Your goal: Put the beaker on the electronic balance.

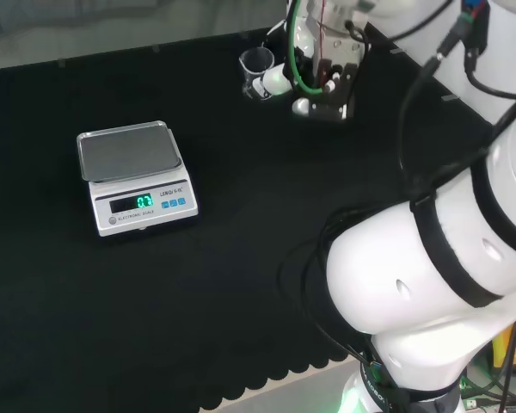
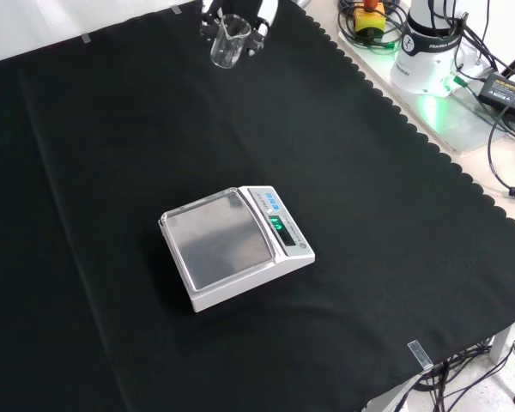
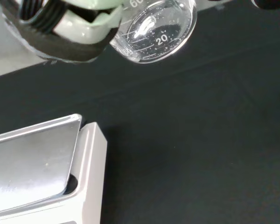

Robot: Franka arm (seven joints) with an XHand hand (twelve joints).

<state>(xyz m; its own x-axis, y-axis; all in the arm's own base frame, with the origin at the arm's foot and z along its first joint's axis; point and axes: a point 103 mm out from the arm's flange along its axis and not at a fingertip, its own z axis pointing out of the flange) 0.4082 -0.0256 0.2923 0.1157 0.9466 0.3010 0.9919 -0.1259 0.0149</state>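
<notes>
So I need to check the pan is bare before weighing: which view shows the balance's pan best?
The front view: the pan lies whole and bare. The head view shows it whole but foreshortened; the wrist view catches one corner.

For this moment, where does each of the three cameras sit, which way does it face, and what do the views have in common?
Head view: behind and above the arm's base, looking over the white arm links at the bench; the hand is holding up the beaker.
Front view: opposite the arm, looking down on the cloth; the hand enters from the top.
Wrist view: at the wrist, looking past the hand.
Shared: all show the beaker and the scale, its pan bare.
</notes>
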